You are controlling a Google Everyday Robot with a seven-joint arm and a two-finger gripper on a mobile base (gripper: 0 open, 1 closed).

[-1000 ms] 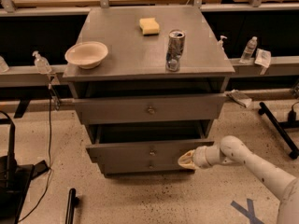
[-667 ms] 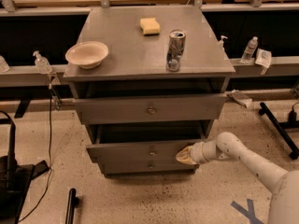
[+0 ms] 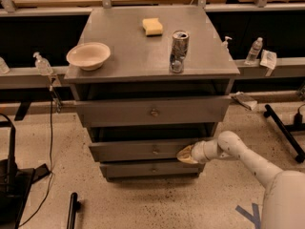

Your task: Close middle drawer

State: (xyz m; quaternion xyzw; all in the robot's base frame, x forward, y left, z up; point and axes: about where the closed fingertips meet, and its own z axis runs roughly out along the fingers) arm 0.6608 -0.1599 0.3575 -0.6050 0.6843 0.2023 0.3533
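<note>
The middle drawer (image 3: 128, 150) stands partly pulled out of the cabinet (image 3: 138, 56), between the cabinet's upper drawer (image 3: 114, 112) and lowest drawer (image 3: 128, 170). The end effector (image 3: 185, 154) appears to touch the right part of its front; it is clenched. Expect a rigid, light-running drawer. Push on the flat front, not on the small knob (image 3: 156, 150).

Things on the cabinet top (image 3: 138, 56)
A bowl (image 3: 88, 56) left, a yellow sponge (image 3: 152, 26) at the back, a shiny can (image 3: 178, 51) right.
</note>
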